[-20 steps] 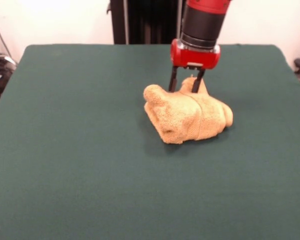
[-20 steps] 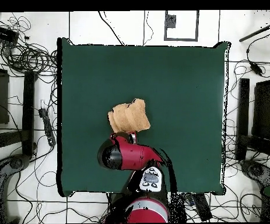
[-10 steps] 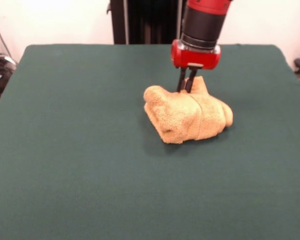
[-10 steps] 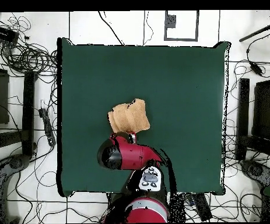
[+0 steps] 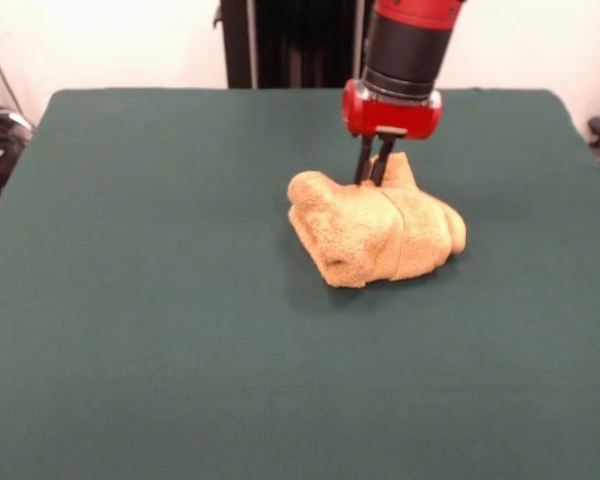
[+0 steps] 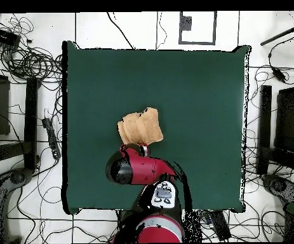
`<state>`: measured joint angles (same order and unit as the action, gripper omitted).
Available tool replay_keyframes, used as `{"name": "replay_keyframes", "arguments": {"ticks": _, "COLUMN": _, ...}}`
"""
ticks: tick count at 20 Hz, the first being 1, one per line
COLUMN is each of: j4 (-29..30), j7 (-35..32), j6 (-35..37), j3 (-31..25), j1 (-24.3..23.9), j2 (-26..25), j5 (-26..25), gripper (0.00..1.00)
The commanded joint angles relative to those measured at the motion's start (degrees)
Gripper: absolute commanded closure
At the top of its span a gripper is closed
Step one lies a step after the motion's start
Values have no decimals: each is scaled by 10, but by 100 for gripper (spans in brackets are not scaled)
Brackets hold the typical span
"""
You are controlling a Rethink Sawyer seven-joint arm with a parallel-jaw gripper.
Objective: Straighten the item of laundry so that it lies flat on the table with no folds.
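Note:
The item of laundry (image 5: 375, 228) is a golden-orange towel, bunched into a thick folded lump a little right of the middle of the green table (image 5: 160, 300). From above the item of laundry (image 6: 140, 127) shows as a crumpled patch just beyond the red arm (image 6: 140, 168). My gripper (image 5: 372, 175) comes down onto the lump's far top edge. Its black fingers stand close together, shut on a raised fold of the towel there.
Cables (image 6: 28, 60) and dark equipment lie on the floor around the table's sides. The table's far edge (image 5: 280, 92) is close behind the gripper, with a dark pedestal beyond it.
One second ago the fingers stood apart astride the towel's raised fold. They have since closed onto it. The towel and arm have otherwise stayed in place.

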<state>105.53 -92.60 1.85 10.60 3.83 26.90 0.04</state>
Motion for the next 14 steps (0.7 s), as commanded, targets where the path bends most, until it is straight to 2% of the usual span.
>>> {"name": "replay_keyframes", "arguments": {"ticks": 1, "j4": -27, "j7": -88, "j6": -22, "j3": -47, "j1": 6, "j2": -16, "j5": -5, "gripper": 100}}
{"name": "replay_keyframes", "arguments": {"ticks": 8, "j4": -30, "j7": -67, "j6": 30, "j3": -53, "j1": 1, "j2": 16, "j5": -8, "gripper": 100}}
{"name": "replay_keyframes", "arguments": {"ticks": 14, "j4": -6, "j7": -50, "j6": 58, "j3": -83, "j1": -23, "j2": 76, "j5": -23, "gripper": 100}}
